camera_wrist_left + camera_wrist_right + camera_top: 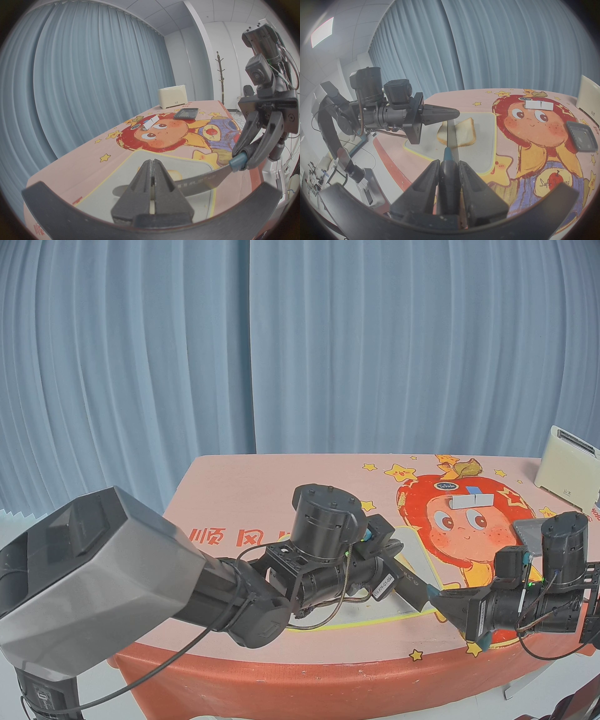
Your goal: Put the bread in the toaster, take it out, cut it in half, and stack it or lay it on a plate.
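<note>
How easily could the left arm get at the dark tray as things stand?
Probably not easily. The left end effector is at the bread, the dark tray lies across the table on the right arm's side, and the right end effector holding the knife stands in between.

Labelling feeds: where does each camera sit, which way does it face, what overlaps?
Head view: on the head, looking forward and down at the table; both arms show.
Left wrist view: behind the shut left gripper, looking across the cutting board toward the toaster; the right gripper faces it.
Right wrist view: behind the right gripper clamping the knife, looking at the bread; the left arm shows.
Shared: both wrist views show the knife.
</note>
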Controlling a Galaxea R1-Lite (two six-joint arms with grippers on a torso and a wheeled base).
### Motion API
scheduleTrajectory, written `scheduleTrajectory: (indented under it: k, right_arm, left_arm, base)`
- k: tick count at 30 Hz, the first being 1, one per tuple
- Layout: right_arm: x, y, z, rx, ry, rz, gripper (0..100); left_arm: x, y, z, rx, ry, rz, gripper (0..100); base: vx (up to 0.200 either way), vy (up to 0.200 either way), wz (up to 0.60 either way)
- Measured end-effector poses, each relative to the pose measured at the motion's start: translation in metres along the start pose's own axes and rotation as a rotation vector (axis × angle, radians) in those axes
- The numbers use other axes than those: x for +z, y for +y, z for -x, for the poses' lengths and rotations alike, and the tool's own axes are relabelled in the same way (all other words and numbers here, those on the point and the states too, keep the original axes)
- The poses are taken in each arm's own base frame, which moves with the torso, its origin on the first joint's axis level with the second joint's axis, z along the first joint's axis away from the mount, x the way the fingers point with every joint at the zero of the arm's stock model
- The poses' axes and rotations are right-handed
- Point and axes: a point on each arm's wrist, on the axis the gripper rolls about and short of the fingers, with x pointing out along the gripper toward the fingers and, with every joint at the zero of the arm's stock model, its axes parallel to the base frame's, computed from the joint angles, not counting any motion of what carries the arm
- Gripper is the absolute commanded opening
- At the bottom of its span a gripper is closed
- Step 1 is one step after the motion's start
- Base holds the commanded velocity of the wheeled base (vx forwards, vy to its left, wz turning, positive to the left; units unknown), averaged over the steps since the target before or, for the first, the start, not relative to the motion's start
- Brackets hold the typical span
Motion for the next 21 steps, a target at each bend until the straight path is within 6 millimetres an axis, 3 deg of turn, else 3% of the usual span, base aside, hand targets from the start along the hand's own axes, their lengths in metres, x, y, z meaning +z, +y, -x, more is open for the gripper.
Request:
scheduleTrajectory:
  k: [11, 21]
  right_arm:
    - [0.006, 0.001, 0.001, 0.007, -0.023, 0.001, 0]
    - [0.004, 0.001, 0.001, 0.006, -0.019, 0.001, 0]
  left_arm:
    - [0.032, 0.010, 0.006, 0.022, -0.055, 0.001, 0]
    - [0.012, 0.006, 0.004, 0.012, 0.007, -0.001, 0]
  base:
    - [0.000, 0.000, 0.00]
    - [0.000, 0.000, 0.00]
